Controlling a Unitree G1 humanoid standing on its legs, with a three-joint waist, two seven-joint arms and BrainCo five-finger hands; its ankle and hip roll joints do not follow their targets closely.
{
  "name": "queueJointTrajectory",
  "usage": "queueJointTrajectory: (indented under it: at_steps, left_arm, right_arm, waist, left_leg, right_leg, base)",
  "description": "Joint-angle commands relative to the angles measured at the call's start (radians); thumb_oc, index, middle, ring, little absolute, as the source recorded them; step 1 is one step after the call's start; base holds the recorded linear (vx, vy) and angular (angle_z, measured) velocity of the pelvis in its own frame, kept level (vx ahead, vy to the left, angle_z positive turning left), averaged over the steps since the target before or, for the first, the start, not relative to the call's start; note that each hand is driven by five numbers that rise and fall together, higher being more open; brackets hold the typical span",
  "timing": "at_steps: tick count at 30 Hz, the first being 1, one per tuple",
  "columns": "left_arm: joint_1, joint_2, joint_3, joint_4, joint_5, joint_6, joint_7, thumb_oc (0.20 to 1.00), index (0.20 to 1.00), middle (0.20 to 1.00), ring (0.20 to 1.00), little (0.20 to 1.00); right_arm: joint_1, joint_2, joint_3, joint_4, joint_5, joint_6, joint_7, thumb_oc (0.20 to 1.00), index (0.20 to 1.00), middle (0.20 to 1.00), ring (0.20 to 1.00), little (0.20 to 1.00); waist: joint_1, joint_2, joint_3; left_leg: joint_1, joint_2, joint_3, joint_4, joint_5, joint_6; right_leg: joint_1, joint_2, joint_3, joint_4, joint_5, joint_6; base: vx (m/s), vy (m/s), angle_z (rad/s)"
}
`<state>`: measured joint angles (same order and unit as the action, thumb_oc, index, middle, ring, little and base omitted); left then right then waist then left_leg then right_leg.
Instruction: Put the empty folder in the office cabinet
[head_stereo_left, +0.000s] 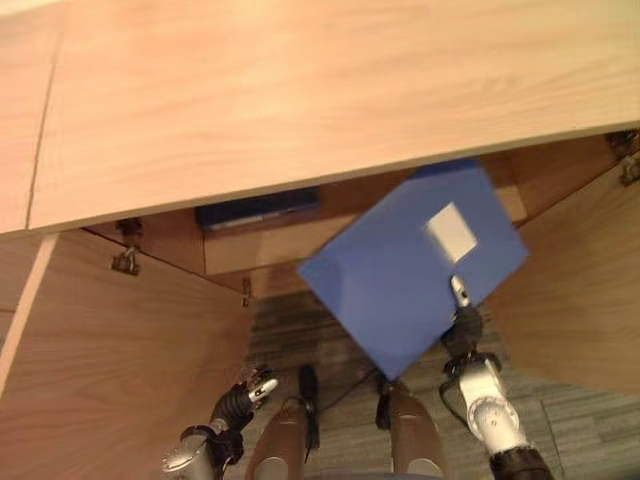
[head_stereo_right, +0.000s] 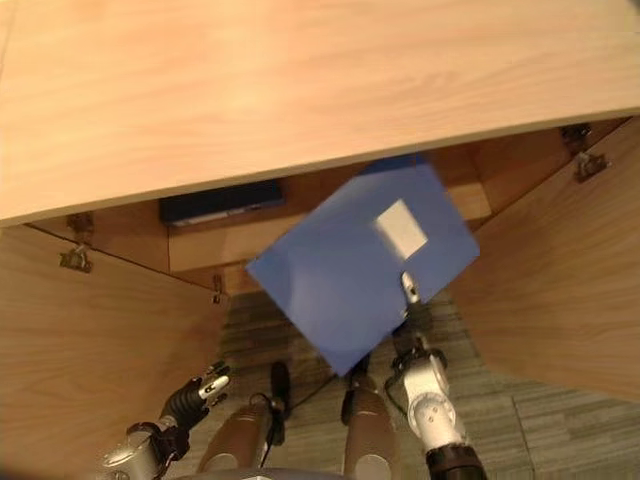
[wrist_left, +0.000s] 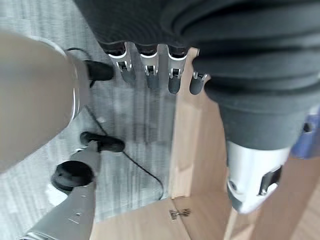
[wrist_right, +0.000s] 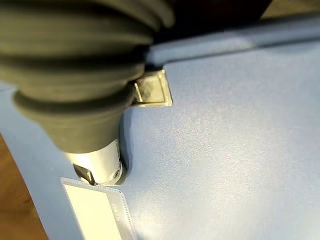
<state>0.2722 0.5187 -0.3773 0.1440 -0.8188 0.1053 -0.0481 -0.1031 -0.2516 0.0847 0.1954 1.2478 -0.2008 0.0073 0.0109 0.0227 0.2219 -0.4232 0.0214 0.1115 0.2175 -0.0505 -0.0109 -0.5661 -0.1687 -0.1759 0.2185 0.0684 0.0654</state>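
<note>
A blue folder (head_stereo_left: 410, 265) with a clear label pocket (head_stereo_left: 452, 232) hangs tilted in front of the open office cabinet (head_stereo_left: 300, 90), its far corner under the cabinet's top. My right hand (head_stereo_left: 462, 335) holds it at its near edge, the thumb (wrist_right: 100, 167) pressed on the upper face and the fingers hidden beneath. My left hand (head_stereo_left: 240, 398) hangs low beside the left door, apart from the folder, with its fingers (wrist_left: 150, 70) relaxed and holding nothing.
Both cabinet doors stand open: the left door (head_stereo_left: 120, 350) and the right door (head_stereo_left: 590, 290) flank the opening. A dark blue flat thing (head_stereo_left: 258, 210) lies on the inner shelf (head_stereo_left: 260, 250) at the left. Grey carpet (head_stereo_left: 590, 430) lies below.
</note>
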Motion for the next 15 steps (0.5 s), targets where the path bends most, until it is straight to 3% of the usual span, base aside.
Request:
queueJointTrajectory:
  at_steps: [1,7,15]
  left_arm:
    - [0.042,0.044,-0.013,-0.06,-0.015,-0.035,-0.003,1.0,1.0,1.0,1.0,1.0]
    - [0.017,0.048,-0.041,-0.053,0.002,-0.036,-0.004,1.0,1.0,1.0,1.0,1.0]
    - [-0.011,0.04,-0.057,-0.054,0.004,-0.033,0.015,1.0,1.0,1.0,1.0,1.0]
  right_arm:
    - [-0.04,0.015,-0.013,-0.156,0.018,-0.112,-0.009,0.2,0.2,0.2,0.2,0.2]
    - [-0.241,-0.007,-0.047,-0.158,0.002,-0.205,-0.072,0.2,0.2,0.2,0.2,0.2]
    - [-0.5,-0.12,-0.098,-0.071,-0.016,-0.252,-0.169,0.2,0.2,0.2,0.2,0.2]
  waist:
    - [0.018,-0.006,-0.05]
    - [0.05,0.013,-0.065]
    - [0.094,0.027,-0.092]
  left_leg:
    - [-0.05,0.021,-0.018,0.103,-0.111,0.019]
    - [-0.175,0.014,-0.043,0.178,-0.12,0.018]
    - [-0.316,-0.005,-0.057,0.313,-0.151,0.015]
  right_leg:
    - [0.015,-0.073,0.013,0.083,-0.083,0.038]
    - [-0.098,-0.098,0.02,0.2,-0.138,0.013]
    - [-0.233,-0.141,0.039,0.388,-0.223,-0.017]
  base:
    - [-0.03,-0.046,0.15]
    - [-0.02,-0.037,0.15]
    - [0.02,-0.004,0.17]
